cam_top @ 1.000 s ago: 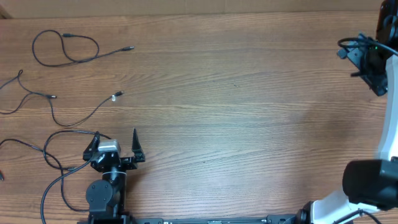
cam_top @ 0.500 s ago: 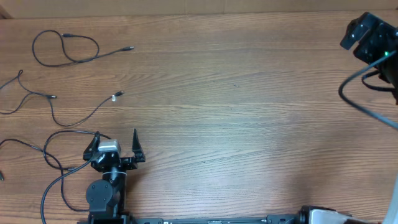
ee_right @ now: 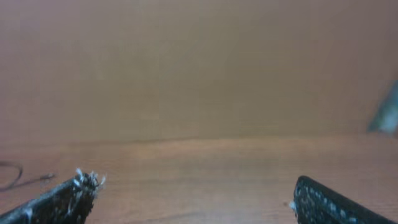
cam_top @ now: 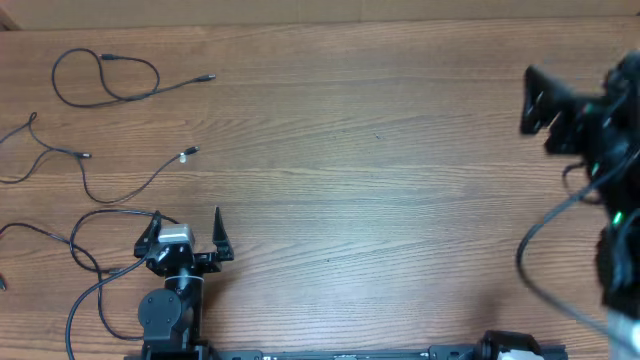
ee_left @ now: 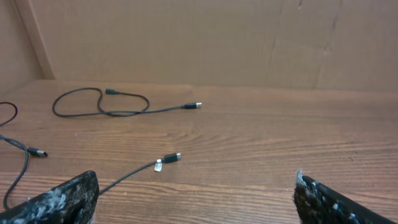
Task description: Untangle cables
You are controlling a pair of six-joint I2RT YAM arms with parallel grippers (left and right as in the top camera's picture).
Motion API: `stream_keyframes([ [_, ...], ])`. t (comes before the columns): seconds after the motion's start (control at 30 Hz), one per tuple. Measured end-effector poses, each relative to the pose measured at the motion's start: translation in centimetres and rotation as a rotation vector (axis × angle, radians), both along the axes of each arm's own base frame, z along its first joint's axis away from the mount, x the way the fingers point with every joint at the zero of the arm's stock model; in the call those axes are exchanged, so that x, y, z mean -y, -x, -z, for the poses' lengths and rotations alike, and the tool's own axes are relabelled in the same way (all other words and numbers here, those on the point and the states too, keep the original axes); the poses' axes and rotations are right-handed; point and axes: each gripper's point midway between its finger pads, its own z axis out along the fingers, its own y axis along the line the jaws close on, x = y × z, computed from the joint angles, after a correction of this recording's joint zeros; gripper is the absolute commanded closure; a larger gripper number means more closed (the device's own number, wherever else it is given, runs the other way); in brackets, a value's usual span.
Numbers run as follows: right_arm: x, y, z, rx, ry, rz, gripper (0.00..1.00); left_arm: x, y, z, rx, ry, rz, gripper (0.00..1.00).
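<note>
**Overhead view.** The right arm (cam_top: 585,140) at 3 o'clock is smeared by motion and cut by the frame edge, so only its rough outline resolves. At 9 o'clock, several strands of the cables (cam_top: 108,58) run off the edge and their far ends are out of view. At 7 o'clock, one strand disappears behind the left pincer (cam_top: 187,215).

**Left wrist view.** Only the tips of the left pincer show. The rest is cut off at 6 o'clock. Two strands leave the frame at 9 o'clock.

**Right wrist view.** The whole frame is soft. The right pincer (ee_right: 193,190) is cropped at 6 o'clock. A thin strand (ee_right: 37,179) at 8 o'clock exits the edge, and its end is indistinct. A grey shape (ee_right: 385,112) at 3 o'clock cannot be identified.
</note>
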Motion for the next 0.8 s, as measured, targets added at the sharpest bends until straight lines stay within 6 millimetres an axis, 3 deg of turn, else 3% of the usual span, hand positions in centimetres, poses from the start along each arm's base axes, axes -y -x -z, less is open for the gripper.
stream_keyframes([
  [0.37, -4.3, 7.6, 7.3, 0.23, 0.221, -0.236, 0.0, 0.0, 0.0, 0.0, 0.0, 0.0, 0.003, 0.0],
  [0.57, -5.1, 8.6, 11.6, 0.256, 0.283, -0.29, 0.0, 0.1, 0.0, 0.0, 0.0, 0.0, 0.003, 0.0],
  [0.8, -4.5, 8.7, 13.9, 0.268, 0.211, -0.233, 0.0, 0.1, 0.0, 0.0, 0.0, 0.0, 0.003, 0.0],
])
